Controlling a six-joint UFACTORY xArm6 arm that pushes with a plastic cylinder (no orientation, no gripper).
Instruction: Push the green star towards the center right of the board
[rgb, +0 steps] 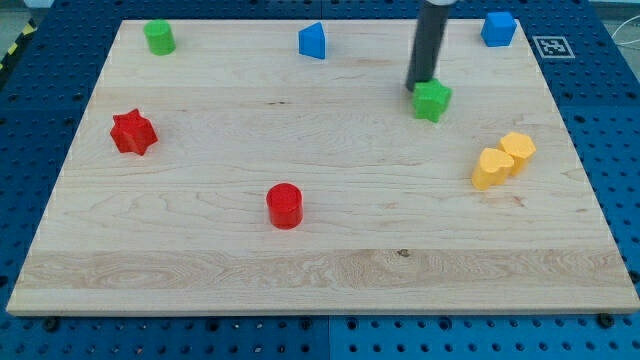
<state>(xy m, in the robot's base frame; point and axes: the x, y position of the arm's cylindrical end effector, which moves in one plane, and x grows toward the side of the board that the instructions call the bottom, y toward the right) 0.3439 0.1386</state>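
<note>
The green star (432, 101) lies on the wooden board (320, 250) in the upper right part of the view. My tip (419, 87) comes down from the view's top and touches the star's upper left edge. The dark rod stands upright above it.
A green cylinder (158, 37) sits at the top left and a blue triangular block (313, 41) at the top middle. A blue cube (498, 29) is at the top right. Yellow heart (492, 168) and yellow hexagon (518, 150) touch at the right. Red star (133, 132) at left, red cylinder (284, 206) near the middle.
</note>
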